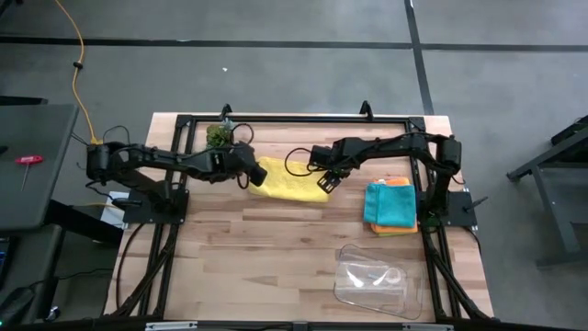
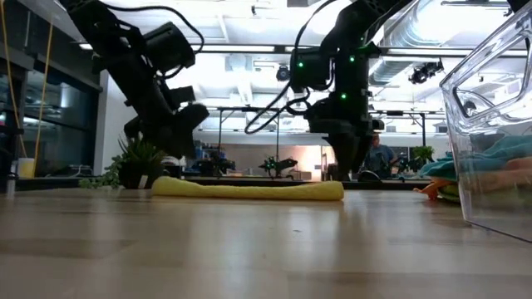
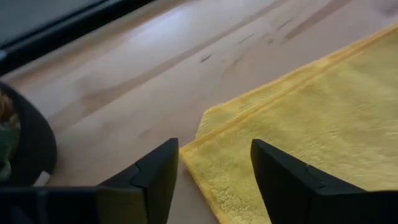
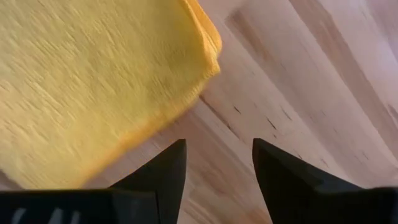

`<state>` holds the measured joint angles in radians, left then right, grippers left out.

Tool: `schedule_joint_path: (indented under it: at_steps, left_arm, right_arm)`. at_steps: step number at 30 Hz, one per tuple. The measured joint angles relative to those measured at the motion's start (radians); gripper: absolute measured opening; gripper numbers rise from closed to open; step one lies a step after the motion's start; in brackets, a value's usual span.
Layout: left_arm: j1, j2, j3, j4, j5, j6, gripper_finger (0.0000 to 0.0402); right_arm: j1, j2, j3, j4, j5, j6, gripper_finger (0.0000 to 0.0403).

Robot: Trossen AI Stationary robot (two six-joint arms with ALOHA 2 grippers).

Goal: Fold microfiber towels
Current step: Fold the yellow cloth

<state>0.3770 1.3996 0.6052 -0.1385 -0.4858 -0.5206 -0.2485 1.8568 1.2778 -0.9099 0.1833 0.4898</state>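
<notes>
Low view, near to far: clear plastic tray (image 2: pixel 490 124) fills the right edge of the frame, closest to the camera; past it, mid-frame, the yellow towel (image 2: pixel 249 189) lies flat on the table (image 2: pixel 249 249) as a low strip, w/ both arms coming down over its two ends. Farther back at left, a small leafy plant (image 2: pixel 137 162).

High view: yellow towel (image 1: pixel 289 180) sits centre, slightly above the middle of the frame. Left hand (image 1: pixel 253 175) is at the towel's left end, right hand (image 1: pixel 328 181) at its right end. At right-centre a folded stack, teal towel (image 1: pixel 390 204) on top w/ an orange towel (image 1: pixel 397 183) edge showing under it.

Left wrist view: fingers (image 3: pixel 155 180) spread apart, nothing between them, straddling the towel's near corner (image 3: pixel 205 130), where a 2nd layer edge shows, so it looks already doubled once. Right wrist view: fingers (image 4: pixel 165 168) also apart and empty, over bare wood just beside the towel's corner (image 4: pixel 208 43).

Step in hand, as I read it: pinching the two ends for the next fold. To do it well: bring each hand low so one finger slides under both layers, close on the corners at matching spots, lift both ends evenly, carry over in 1 smooth arc, line edges up before letting go. Right hand looks off the cloth, so it needs shifting onto the corner first
</notes>
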Motion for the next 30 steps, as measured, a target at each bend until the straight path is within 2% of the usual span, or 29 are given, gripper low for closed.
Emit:
schedule_joint_path:
  at_steps: [4, 8, 14, 17, 20, 24, 28, 30]
  left_arm:
    - [0.030, -0.069, 0.000, 0.001, 0.044, 0.054, 0.0209]
    - [0.060, -0.166, 0.000, -0.002, 0.083, 0.104, 0.0216]
    - [0.087, -0.335, 0.000, 0.023, 0.095, 0.113, 0.0216]
    - [0.095, -0.415, 0.000, 0.078, 0.148, 0.114, 0.0216]
    - [0.095, -0.479, 0.000, 0.185, 0.275, 0.113, 0.0216]
    - [0.095, -0.525, 0.000, 0.379, 0.496, 0.113, 0.0216]
    - [0.092, -0.536, 0.000, 0.570, 0.704, 0.104, 0.0216]
    - [0.084, -0.536, 0.001, 0.622, 0.744, 0.094, 0.0216]
  right_arm:
    - [0.000, -0.017, -0.013, -0.020, 0.000, -0.025, 0.0177]
    - [0.000, -0.088, -0.083, 0.011, 0.005, -0.021, 0.0177]
    - [0.001, -0.299, -0.262, 0.106, 0.021, 0.053, 0.0177]
    - [0.001, -0.422, -0.353, 0.181, 0.017, 0.108, 0.0177]
    - [0.001, -0.537, -0.434, 0.284, 0.004, 0.158, 0.0177]
    - [0.001, -0.652, -0.522, 0.457, -0.028, 0.206, 0.0177]
    - [0.000, -0.710, -0.561, 0.595, -0.081, 0.213, 0.0177]
    - [0.000, -0.715, -0.556, 0.631, -0.111, 0.220, 0.0177]
